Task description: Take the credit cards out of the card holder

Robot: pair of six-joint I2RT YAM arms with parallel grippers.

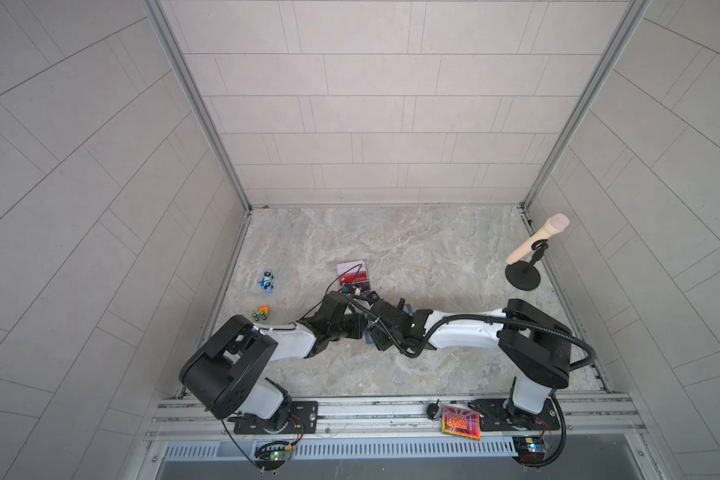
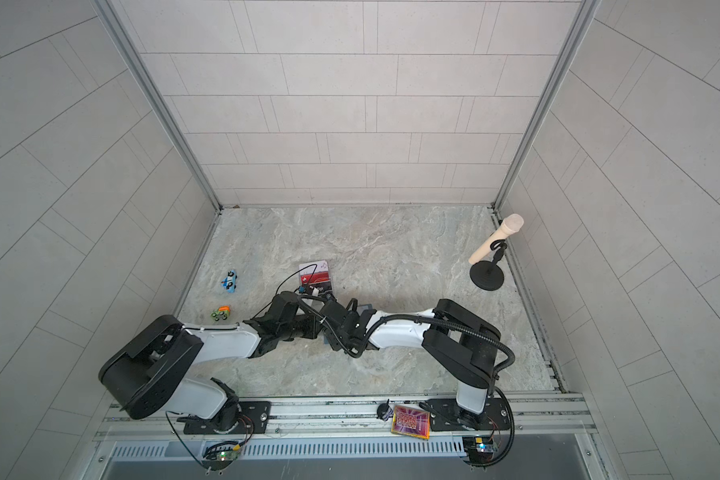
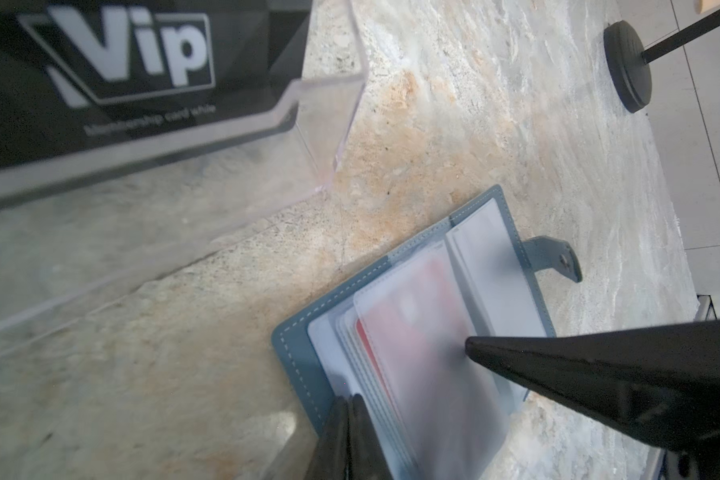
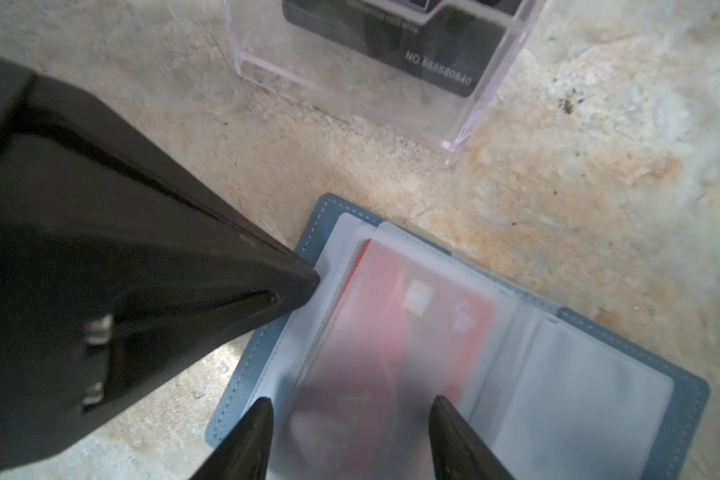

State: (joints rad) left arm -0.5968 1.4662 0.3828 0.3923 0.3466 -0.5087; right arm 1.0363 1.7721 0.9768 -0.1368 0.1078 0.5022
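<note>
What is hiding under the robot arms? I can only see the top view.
Observer: An open slate-blue card holder, lying flat.
Operator: Are any cards inside it?
Observer: Yes, a red card sits in a clear sleeve.
Operator: Is the right claw grabbing it?
Observer: No, the right claw is open, tips spread over that sleeve.

The red plastic card (image 4: 395, 332) shows dimly through a frosted sleeve (image 4: 441, 266) of the slate-blue leather-look card holder (image 4: 321, 216), its print blurred. The picture's edge cuts off the black "Vip" card (image 3: 121, 62). In both top views the arms (image 1: 458, 334) hide most of the holder.
</note>
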